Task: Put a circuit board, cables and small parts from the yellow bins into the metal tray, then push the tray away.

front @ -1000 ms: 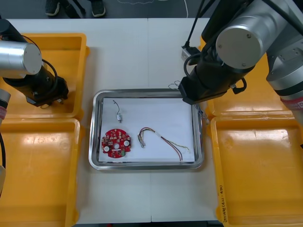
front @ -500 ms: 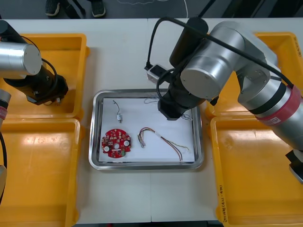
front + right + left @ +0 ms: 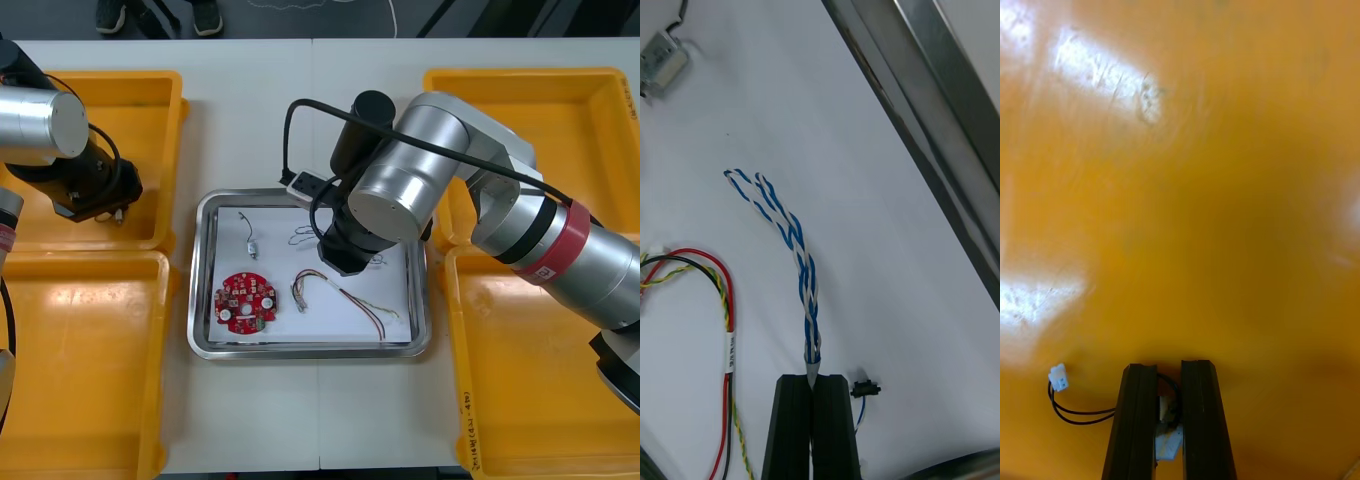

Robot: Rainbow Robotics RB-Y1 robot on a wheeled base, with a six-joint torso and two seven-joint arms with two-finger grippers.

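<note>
My right gripper (image 3: 812,371) is shut on the twisted blue and white cable (image 3: 790,232), which hangs low over the white inside of the metal tray (image 3: 200,290). In the front view that gripper (image 3: 338,258) is over the tray's middle, and the cable's loose ends (image 3: 300,237) trail to its left. A round red circuit board (image 3: 246,303), a red and yellow cable (image 3: 345,297) and a small metal part (image 3: 250,246) lie in the tray. My left gripper (image 3: 1169,369) is down in the far left yellow bin (image 3: 150,100), with its fingers (image 3: 1135,420) closed around a black cable (image 3: 1079,415) with white plugs.
Two yellow bins stand at each side of the tray; the near left one (image 3: 70,380) and the near right one (image 3: 540,380) look bare. The tray's rim (image 3: 940,105) runs close beside the hanging cable. Bare table (image 3: 320,420) lies in front of the tray.
My right arm has swung left from the tray's far right corner to over its middle, carrying the blue and white cable. The left arm has stayed in its bin.
</note>
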